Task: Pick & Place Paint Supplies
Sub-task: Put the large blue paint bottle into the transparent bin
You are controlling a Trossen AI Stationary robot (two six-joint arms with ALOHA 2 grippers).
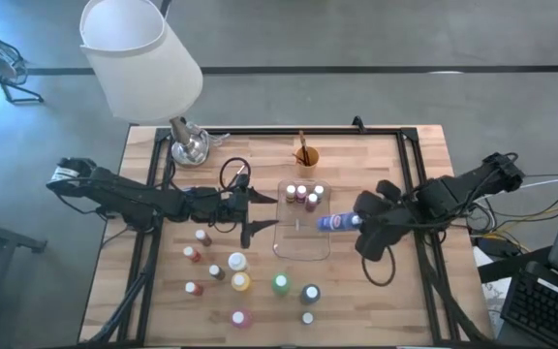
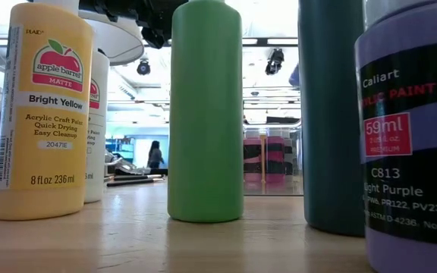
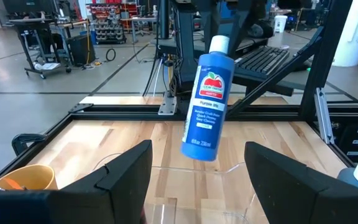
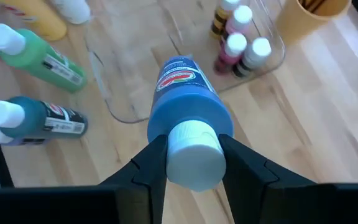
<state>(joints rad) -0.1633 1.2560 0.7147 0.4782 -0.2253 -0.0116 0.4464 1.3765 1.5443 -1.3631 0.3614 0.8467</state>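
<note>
The right claw (image 4: 193, 163) grips the blue paint bottle (image 4: 184, 102) by its white cap, one finger on each side of the cap. In the high view the bottle (image 1: 337, 222) lies roughly level above the clear tray (image 1: 303, 254), long axis running across the table (image 1: 424, 165), base toward the left arm and cap toward the right arm. The left wrist view shows what the high view does not: the bottle (image 3: 206, 106) hangs clear of the tray rim, not touching it, and from there appears cap-up and slightly tilted.

The left claw (image 3: 197, 177) stands open and empty, just beside the tray on the side facing the bottle's base.

The right wrist view shows four small bottles (image 4: 241, 46) upright in one corner of the tray, near the orange cup (image 4: 319, 15). The low view alone gives readable labels of bottles standing on the table: a bright yellow bottle (image 2: 42, 114) and a light purple bottle (image 2: 416, 152), both upright.
</note>
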